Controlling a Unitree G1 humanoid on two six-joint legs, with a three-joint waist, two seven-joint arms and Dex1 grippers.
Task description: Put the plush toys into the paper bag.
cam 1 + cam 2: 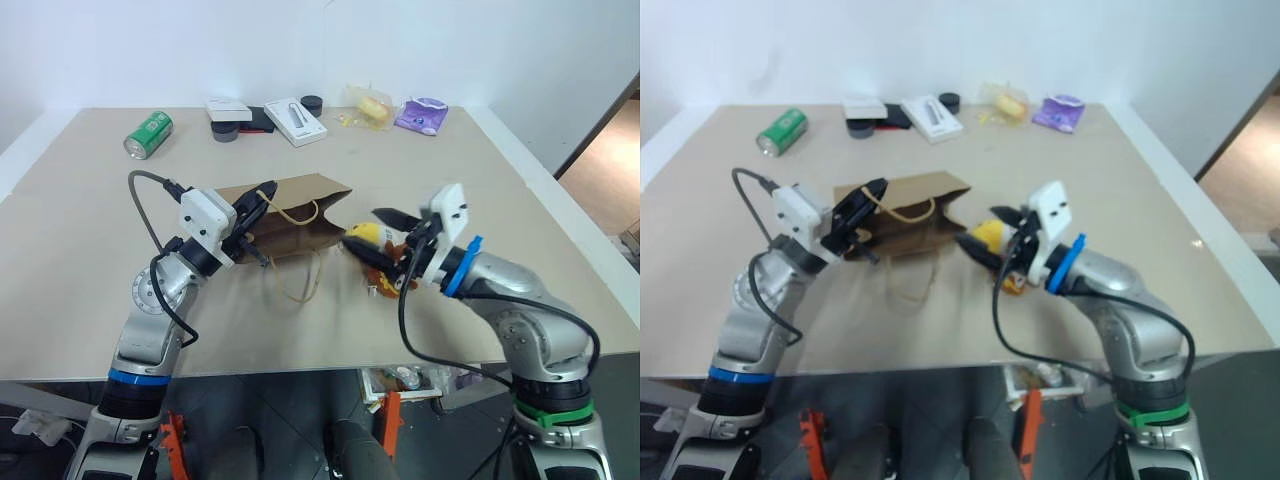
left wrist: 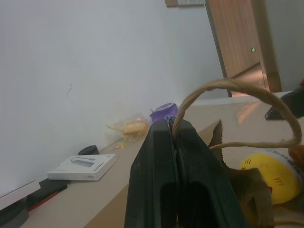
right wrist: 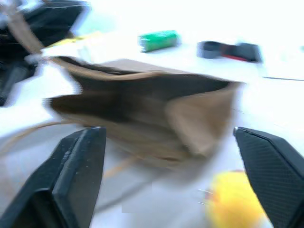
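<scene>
While the beige worktop (image 1: pixel 90 250) stands by a white wall, the left claw (image 1: pixel 262 200) is clamped on the bag (image 1: pixel 300 215) handle (image 2: pixel 237 90); the right claw (image 1: pixel 375 235) gapes above the yellow toy (image 1: pixel 362 236).

Nothing readable anywhere, honestly. The green can (image 1: pixel 148 134) has some white marking on its side and the white box (image 1: pixel 296 121) a grey shape on its lid, but neither can be read.
</scene>
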